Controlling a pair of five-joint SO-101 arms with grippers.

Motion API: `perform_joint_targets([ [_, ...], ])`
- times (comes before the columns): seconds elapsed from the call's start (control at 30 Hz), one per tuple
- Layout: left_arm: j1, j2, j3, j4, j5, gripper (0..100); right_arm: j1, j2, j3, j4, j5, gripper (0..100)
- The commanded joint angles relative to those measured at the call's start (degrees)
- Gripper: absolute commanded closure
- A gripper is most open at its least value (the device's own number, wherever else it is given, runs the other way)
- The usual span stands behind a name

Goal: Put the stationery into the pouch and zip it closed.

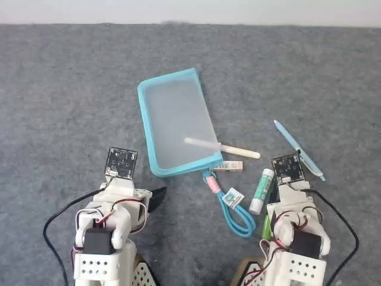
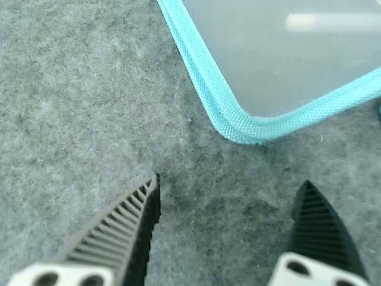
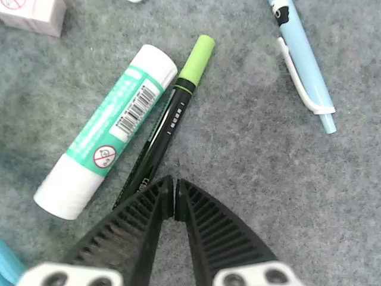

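Two robot arms sit at a grey felt table (image 1: 71, 89) with a turquoise pouch (image 1: 175, 122) and loose stationery.

The pouch lies flat between and ahead of the arms, its open long side to the right, with a blue strap (image 1: 235, 214) trailing from one corner. A thin white stick (image 1: 221, 147) lies half inside the pouch mouth. A small white block (image 1: 228, 165) sits just beside that side. By the right arm lie a glue stick (image 3: 107, 131), a black pen with a green cap (image 3: 172, 113) touching it, and a light blue pen (image 3: 300, 53) apart from them. The left gripper (image 2: 231, 179) is spread wide and empty over bare felt, near the pouch corner. The right gripper (image 3: 174, 182) is clenched with its tips together, empty, beside the black pen's barrel.
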Motion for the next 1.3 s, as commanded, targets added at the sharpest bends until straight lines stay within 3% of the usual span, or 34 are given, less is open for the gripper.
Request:
perform_joint_targets([
  [0.0, -0.35, -0.97, -0.48, 0.44, 0.44, 66, 0.31, -1.10, 0.88, 0.40, 0.62, 99.1],
  [1.1, -0.35, -0.97, -0.48, 0.44, 0.44, 66, 0.31, -1.10, 0.88, 0.48, 0.62, 99.1],
  [1.27, -0.35, -0.97, -0.48, 0.44, 0.44, 66, -3.21, -1.10, 0.88, 0.48, 0.35, 99.1],
])
